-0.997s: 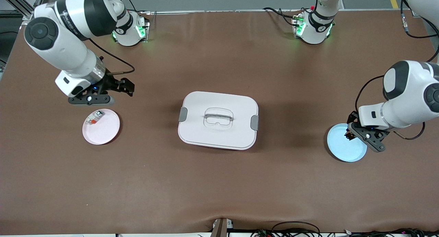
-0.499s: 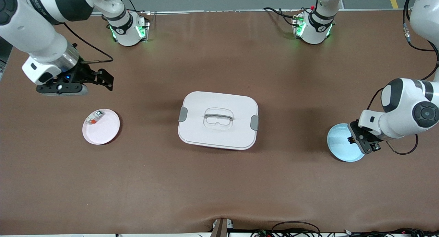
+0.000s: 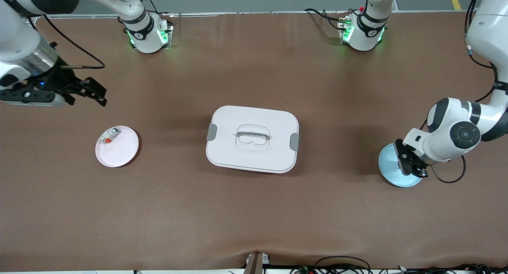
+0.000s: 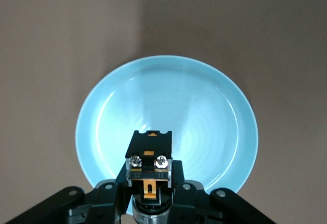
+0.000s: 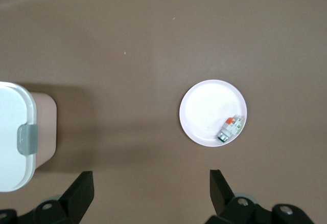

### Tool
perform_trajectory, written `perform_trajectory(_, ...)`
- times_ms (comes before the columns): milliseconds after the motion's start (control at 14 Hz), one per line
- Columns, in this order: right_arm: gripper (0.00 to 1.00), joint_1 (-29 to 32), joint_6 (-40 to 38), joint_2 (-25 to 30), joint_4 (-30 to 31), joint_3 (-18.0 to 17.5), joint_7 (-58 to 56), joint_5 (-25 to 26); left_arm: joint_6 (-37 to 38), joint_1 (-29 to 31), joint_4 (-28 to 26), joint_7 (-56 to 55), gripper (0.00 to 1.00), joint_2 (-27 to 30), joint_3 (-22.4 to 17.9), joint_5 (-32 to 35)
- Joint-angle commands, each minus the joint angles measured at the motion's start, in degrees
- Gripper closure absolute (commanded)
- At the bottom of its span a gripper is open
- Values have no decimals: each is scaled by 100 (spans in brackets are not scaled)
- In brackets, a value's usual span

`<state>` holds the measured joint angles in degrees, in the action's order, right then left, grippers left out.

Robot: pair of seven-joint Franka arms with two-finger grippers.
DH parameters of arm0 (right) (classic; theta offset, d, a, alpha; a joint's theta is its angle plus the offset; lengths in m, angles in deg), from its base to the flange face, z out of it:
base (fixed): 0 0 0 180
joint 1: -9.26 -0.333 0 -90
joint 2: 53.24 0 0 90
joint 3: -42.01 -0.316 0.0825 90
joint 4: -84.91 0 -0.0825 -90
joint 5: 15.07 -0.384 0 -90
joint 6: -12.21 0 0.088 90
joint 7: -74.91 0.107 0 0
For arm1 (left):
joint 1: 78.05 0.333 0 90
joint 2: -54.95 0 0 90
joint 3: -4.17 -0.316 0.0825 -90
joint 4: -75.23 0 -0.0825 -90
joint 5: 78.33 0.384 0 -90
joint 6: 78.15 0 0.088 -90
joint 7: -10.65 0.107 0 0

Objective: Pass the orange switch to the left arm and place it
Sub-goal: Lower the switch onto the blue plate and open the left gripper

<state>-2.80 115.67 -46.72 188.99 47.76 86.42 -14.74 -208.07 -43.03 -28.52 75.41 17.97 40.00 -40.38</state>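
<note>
My left gripper is over the pale blue plate at the left arm's end of the table. It is shut on the orange switch, a small black block with two screws and orange markings. In the left wrist view the gripper holds the switch just above the plate. My right gripper is open and empty, up over bare table at the right arm's end. Its fingers stand wide apart. The white box with grey latches sits mid-table between the arms, and its edge shows in the right wrist view.
A pink plate lies near the right arm's end, beside the box. A whitish-grey part with a red-orange bit lies on it. Both show in the right wrist view: the plate and the part. Brown table lies all round the box.
My right gripper has moved away from the pink plate toward the right arm's end of the table. My left wrist has turned over the blue plate, still holding the switch.
</note>
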Motion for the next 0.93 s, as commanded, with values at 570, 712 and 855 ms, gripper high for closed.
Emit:
perform_trajectory(570, 0, 1512, -791, -607, -1203, -917, -61, -200, -253, 31, -5, -235, 95, -432, 39, 1065)
perform_trajectory(712, 0, 1627, -871, -722, -1416, -988, -61, -200, -253, 40, -14, -279, 89, -459, 39, 1119)
perform_trajectory(855, 0, 1662, -871, -784, -1504, -988, -61, -200, -235, 49, -66, -664, 42, -424, 39, 1127)
